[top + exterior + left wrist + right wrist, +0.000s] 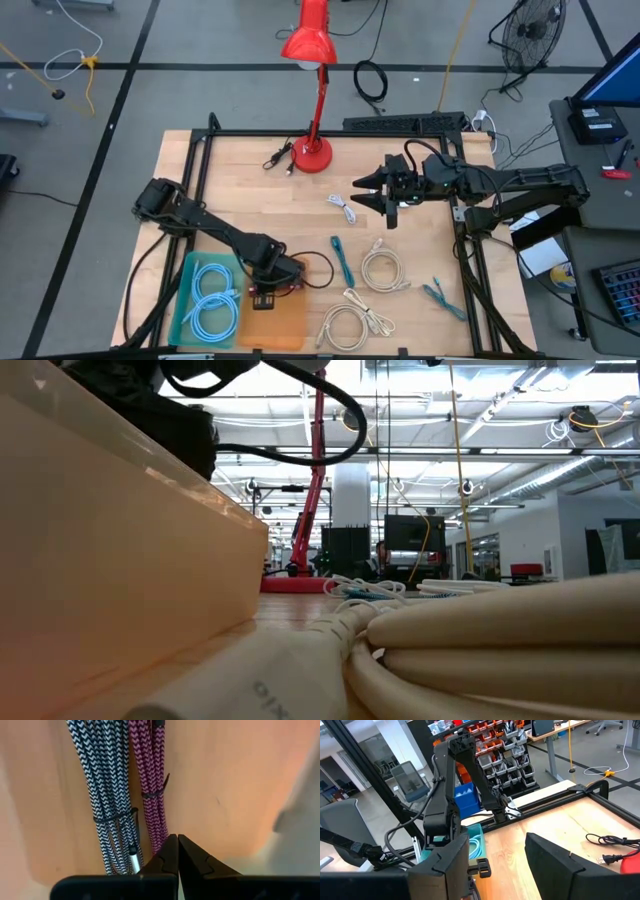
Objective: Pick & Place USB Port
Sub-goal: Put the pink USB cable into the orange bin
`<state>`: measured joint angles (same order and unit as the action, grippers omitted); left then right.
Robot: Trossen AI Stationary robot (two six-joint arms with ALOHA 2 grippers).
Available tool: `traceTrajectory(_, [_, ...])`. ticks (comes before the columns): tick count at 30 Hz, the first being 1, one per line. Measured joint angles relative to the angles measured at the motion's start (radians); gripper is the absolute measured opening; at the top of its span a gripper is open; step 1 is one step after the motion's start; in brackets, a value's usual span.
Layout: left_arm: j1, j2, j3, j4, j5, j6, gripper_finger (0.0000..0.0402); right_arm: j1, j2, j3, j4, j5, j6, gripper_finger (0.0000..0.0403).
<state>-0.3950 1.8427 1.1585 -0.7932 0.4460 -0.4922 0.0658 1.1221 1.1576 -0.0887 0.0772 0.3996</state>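
Lying side by side on the floor of the translucent orange plastic bin (pixel 288 328) at the table's near left: a pink-and-black braided USB cable bundle (pixel 150 780) and a black-and-white braided USB cable bundle (pixel 107 795), each cinched with a dark tie, touching along their length.

Directly over them, the left gripper (pixel 178 855), fingers pressed together, nothing between them, tips just beside the pink bundle's end.

Likely trouble here:
- Snagging a tie or a loop when lifting away, dragging a bundle up the bin wall or out over the rim.
- Nudging the pink bundle sideways with the closed tips, tangling the two.
- Clipping the neighbouring teal plastic bin (pixel 185 300) of light-blue coiled cables (pixel 212 300) if swinging out too low.

Farther out, above the table's middle right, the right gripper (pixel 372 192), fingers partly open, empty, just beside a small white cable (pixel 343 208). Risk of closing on only one strand, letting it slip, or of brushing the red desk lamp (pixel 313 60) nearby. Cream coiled cables (pixel 383 270) near the front edge, possibly caught by a low sweep.
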Motion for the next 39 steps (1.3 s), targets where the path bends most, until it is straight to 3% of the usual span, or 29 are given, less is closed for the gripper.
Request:
traceTrajectory(9, [0.0,0.002,-0.006,0.037,-0.033,-0.008,0.0,0.0,0.0,0.0,0.0,0.0,0.0,0.0183])
traceTrajectory(21, [-0.02,0.005,-0.007,0.013,-0.183,-0.045,0.0,0.0,0.0,0.0,0.0,0.0,0.0,0.0183])
traceTrajectory(33, [-0.027,0.005,-0.007,0.009,-0.218,-0.068,0.0,0.0,0.0,0.0,0.001,0.0,0.0,0.0183])
traceTrajectory(39, [-0.026,0.006,0.049,-0.078,-0.296,-0.048,0.0,0.0,0.0,0.0,0.001,0.001,0.0,0.0183])
